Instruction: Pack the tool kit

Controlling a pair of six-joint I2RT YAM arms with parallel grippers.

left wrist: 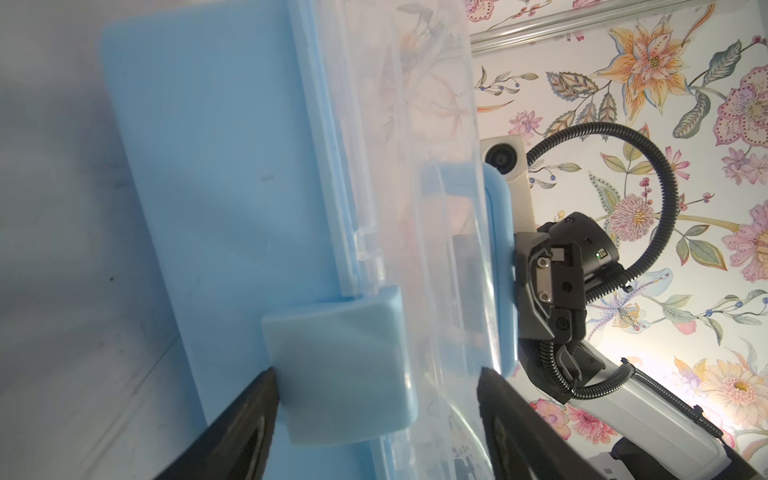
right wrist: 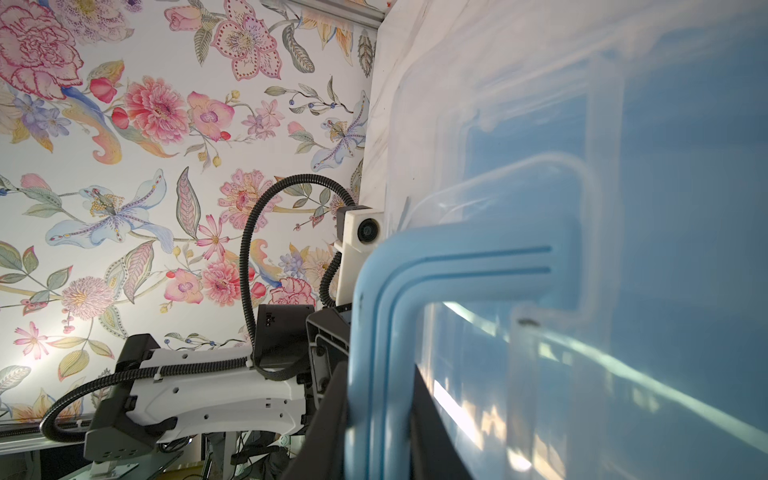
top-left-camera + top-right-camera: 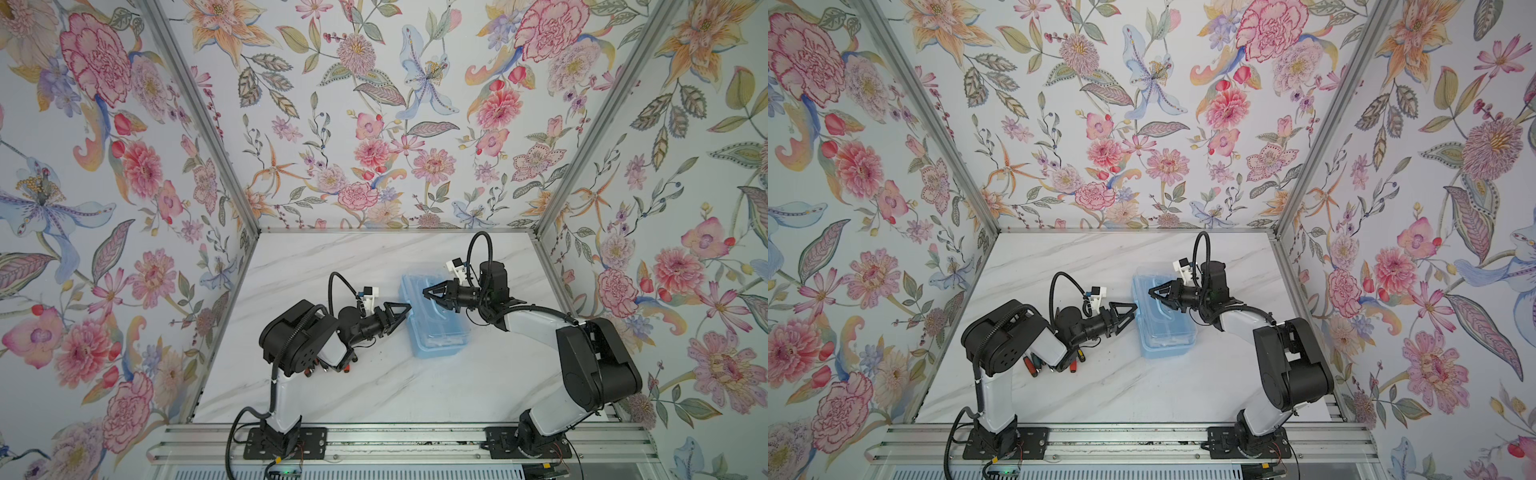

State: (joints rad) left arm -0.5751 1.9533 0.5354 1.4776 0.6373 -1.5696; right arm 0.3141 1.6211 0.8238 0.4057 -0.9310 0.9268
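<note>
**Latch first, tools after**

I am working the tool kit [image 3: 440, 336], which sits on the marble table [image 3: 374, 395] between the two arms with its clear lid [image 1: 415, 124] down. The screwdrivers [image 3: 1032, 365] lie on the table under the left arm, well apart from the box, so I judge nothing is packed yet and the job in hand is freeing the latch [image 1: 336, 365].

To do it well, I want the box pinned while the latch is pried. I would catch the latch's free edge with one finger and swing it away from the lid, not squeeze the whole tab. I would go gently, since a light plastic box will skid or tip on smooth marble if I pull sideways.

The left claw [image 1: 376, 374] stands wide apart and holds nothing. In the left wrist view its fingers straddle the latch: one tip is at the latch's edge, touching or nearly so, and the other stands off beyond the lid.

The right claw [image 2: 380, 424] is clamped on the blue handle [image 2: 415, 266], which runs between its jaws in the right wrist view. In both top views it reaches over the box's far end.
</note>
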